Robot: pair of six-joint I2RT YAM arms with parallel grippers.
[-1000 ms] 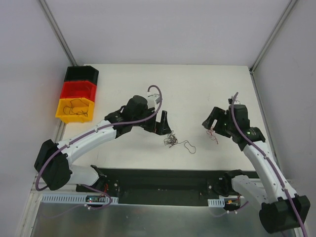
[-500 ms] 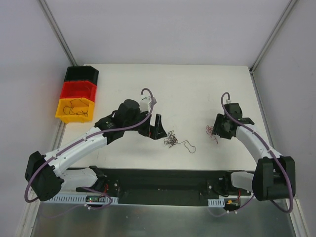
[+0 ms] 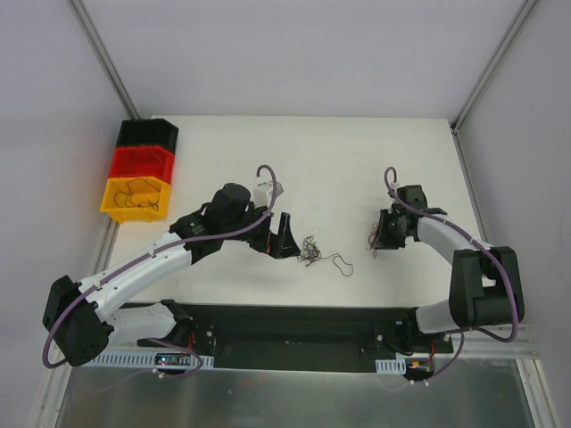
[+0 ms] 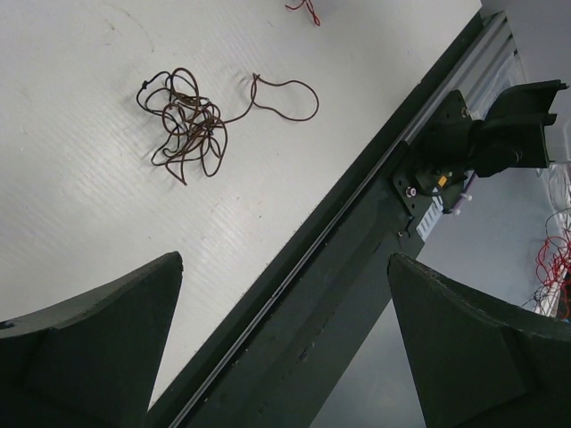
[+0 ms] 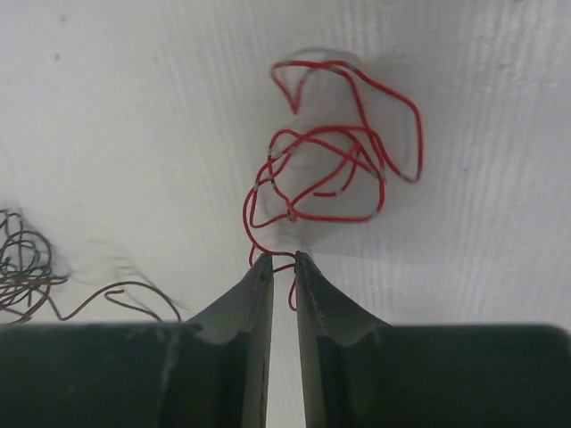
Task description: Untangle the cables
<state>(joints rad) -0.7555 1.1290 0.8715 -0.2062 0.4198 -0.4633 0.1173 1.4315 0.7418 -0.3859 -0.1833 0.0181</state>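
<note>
Fingers of right gripper closed onto red cable.

Open table strip between brown tangle and red wire, stacked bins at far-left edge

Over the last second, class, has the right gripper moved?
Yes. The right gripper has shifted left, away from the table's right edge, its jaws narrowing around the red cable.

Quick count for you: three wire tangles. There's the brown tangle, a red tangle to its right, and a dark tangle well off to its left. Also out left of it are three bins — yellow bin, red bin, black bin. Two arms — left arm, right arm — flank it.
</note>
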